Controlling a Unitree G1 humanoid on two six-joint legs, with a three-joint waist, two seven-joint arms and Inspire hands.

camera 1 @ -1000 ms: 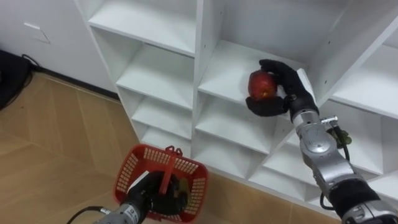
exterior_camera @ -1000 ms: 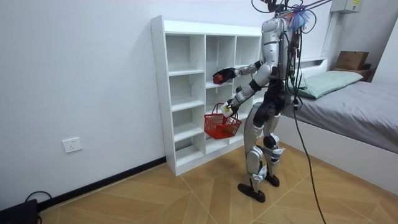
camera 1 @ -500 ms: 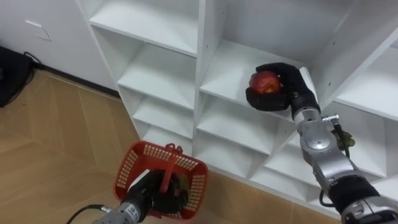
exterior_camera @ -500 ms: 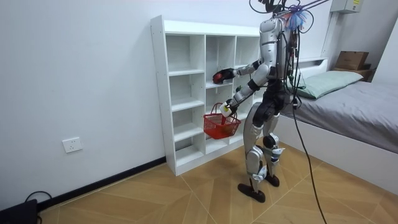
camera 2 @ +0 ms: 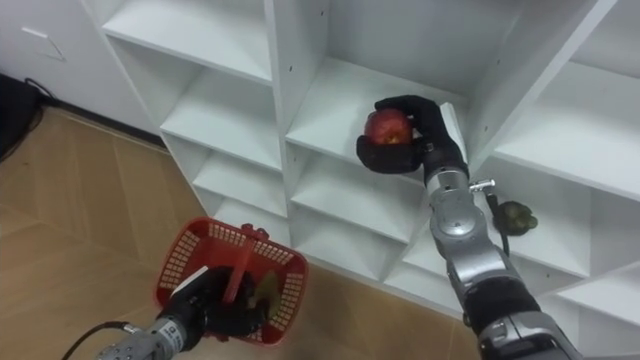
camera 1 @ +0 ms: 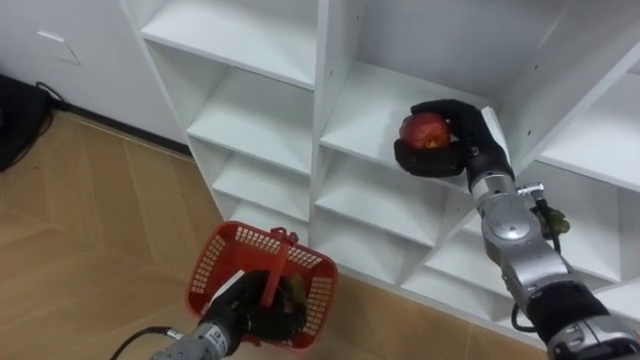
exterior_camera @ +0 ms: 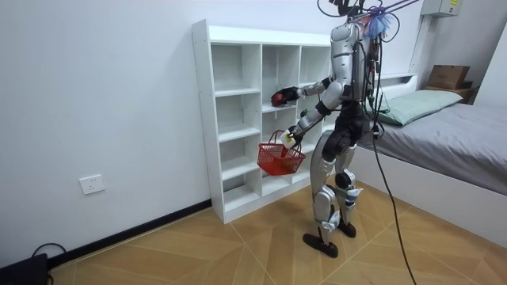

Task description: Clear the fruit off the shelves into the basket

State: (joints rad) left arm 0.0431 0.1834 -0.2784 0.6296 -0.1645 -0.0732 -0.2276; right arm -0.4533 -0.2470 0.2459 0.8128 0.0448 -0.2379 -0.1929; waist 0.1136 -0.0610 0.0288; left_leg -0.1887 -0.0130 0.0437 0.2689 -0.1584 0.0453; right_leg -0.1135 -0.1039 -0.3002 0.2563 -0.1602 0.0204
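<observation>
Red apple (camera 1: 424, 131), at 1 o'clock, is held by the right hand (camera 1: 470, 142), fingers curled round it, at the closet shelf (camera 1: 360, 112) front edge. Likely firm, smooth, lightish: grip round its middle. At 7 o'clock the left hand (camera 1: 252, 316) clasps the red basket (camera 1: 210, 270) by its handle.

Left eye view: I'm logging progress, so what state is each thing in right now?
right hand, shut on the apple
apple, held in front of the closet
left hand, shut on the basket handle
basket, hanging upright
green fruit, lying in the closet
</observation>
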